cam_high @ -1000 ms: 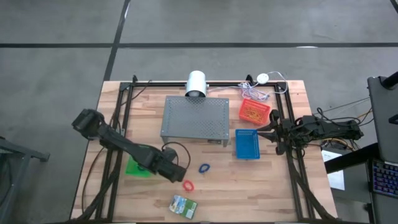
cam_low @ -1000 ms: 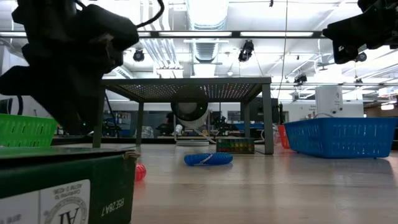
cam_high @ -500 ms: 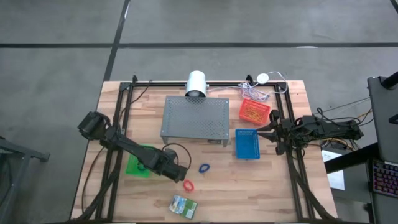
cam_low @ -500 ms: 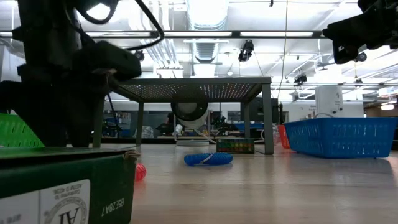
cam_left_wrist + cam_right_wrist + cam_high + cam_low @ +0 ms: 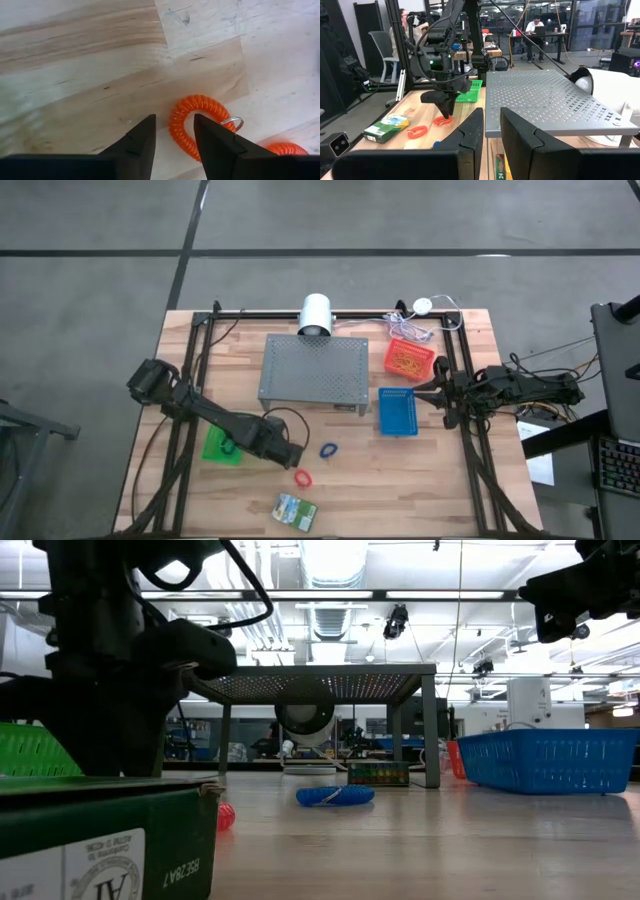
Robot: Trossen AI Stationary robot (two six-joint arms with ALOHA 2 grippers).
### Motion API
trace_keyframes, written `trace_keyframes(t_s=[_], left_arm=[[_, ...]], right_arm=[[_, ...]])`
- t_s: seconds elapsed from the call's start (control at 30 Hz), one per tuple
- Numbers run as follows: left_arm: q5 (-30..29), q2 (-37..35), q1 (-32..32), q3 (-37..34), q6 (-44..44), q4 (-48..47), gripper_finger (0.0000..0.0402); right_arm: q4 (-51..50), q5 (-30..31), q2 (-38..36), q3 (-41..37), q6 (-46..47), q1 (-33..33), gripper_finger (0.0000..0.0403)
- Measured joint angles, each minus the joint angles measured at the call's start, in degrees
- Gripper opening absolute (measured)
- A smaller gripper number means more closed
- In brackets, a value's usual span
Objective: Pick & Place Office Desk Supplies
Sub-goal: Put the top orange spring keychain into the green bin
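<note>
Just ahead of left claw (image 5: pixel 173 137) — red band (image 5: pixel 197 124).

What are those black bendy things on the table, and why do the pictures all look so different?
Those are two robot arms. Each ends in a pincer with two fingers. One camera looks straight down on the wooden table, one sits low at table height, and one rides on each arm's wrist.

The left pincer is down by a red coil band. Its wrist camera shows the two dark fingers a little apart, right over the coil, holding nothing yet. The right pincer waits at the right side of the table, near the blue basket.

Also on the table: a blue coil band, a green-and-yellow crayon box, a green basket, a red basket and a grey metal stand with holes.
</note>
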Motion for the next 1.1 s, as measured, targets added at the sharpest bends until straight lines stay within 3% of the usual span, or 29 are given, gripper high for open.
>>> trace_keyframes(t_s=[0.83, 1.1], left_arm=[[0.7, 1.2, 0.0, 0.0, -0.1, 0.2, 0.0114], [0.6, 1.3, 0.0, 0.0, -2.6, -1.0, 0.0058]], right_arm=[[-0.1, 0.0, 0.0, 0.0, 0.0, 0.0, 0.0063], [-0.1, 0.0, 0.0, 0.0, 0.0, 0.0, 0.0063]])
